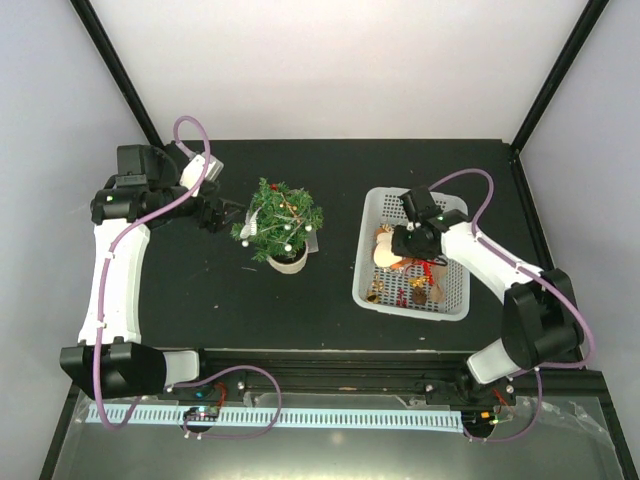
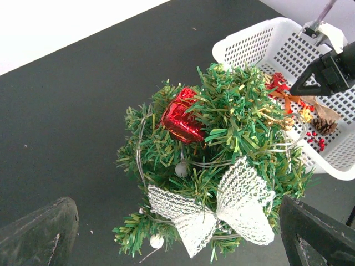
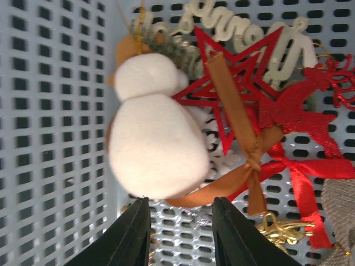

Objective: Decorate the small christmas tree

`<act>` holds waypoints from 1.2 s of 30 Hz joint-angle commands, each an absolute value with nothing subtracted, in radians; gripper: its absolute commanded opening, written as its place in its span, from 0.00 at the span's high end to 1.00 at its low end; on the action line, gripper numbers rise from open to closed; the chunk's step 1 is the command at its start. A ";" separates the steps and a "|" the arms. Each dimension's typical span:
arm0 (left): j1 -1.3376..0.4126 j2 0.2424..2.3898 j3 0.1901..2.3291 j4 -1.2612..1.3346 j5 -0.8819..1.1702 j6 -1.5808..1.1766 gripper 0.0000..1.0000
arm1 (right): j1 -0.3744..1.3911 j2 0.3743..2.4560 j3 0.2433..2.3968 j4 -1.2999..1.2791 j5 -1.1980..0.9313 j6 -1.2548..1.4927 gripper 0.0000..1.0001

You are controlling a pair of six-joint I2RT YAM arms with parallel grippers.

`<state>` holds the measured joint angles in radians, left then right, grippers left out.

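matte black table (image 1: 300,315) between pale white walls (image 1: 330,60), black corner posts (image 1: 116,70)

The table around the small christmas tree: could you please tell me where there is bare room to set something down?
Bare table lies between the small christmas tree and the basket, and in front of both, toward the near edge. Crowded: left of the tree, by the left gripper, and inside the basket, with ornaments and the right gripper.

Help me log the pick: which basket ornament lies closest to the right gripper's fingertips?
The plump white snowman-shaped ornament, just beyond the right gripper; the red star and red bow lie off to one side.
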<state>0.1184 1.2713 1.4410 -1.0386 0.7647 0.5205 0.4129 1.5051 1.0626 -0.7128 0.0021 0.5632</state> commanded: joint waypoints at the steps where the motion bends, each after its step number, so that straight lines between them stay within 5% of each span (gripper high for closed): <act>1: 0.124 1.275 1.488 -1.059 0.761 0.520 0.01 | 0.374 1.515 1.015 -0.638 0.074 0.617 0.66; 22: 0.125 1.326 1.456 -1.038 0.815 0.508 0.01 | 0.210 1.597 0.900 -0.480 -0.173 0.661 0.66; 31: 0.125 1.327 1.442 -1.030 0.814 0.511 0.01 | 0.209 1.553 0.902 -0.497 -0.150 0.665 0.98; 36: 0.125 1.333 1.445 -1.032 0.819 0.516 0.01 | 0.208 1.479 0.942 -0.556 0.006 0.628 0.99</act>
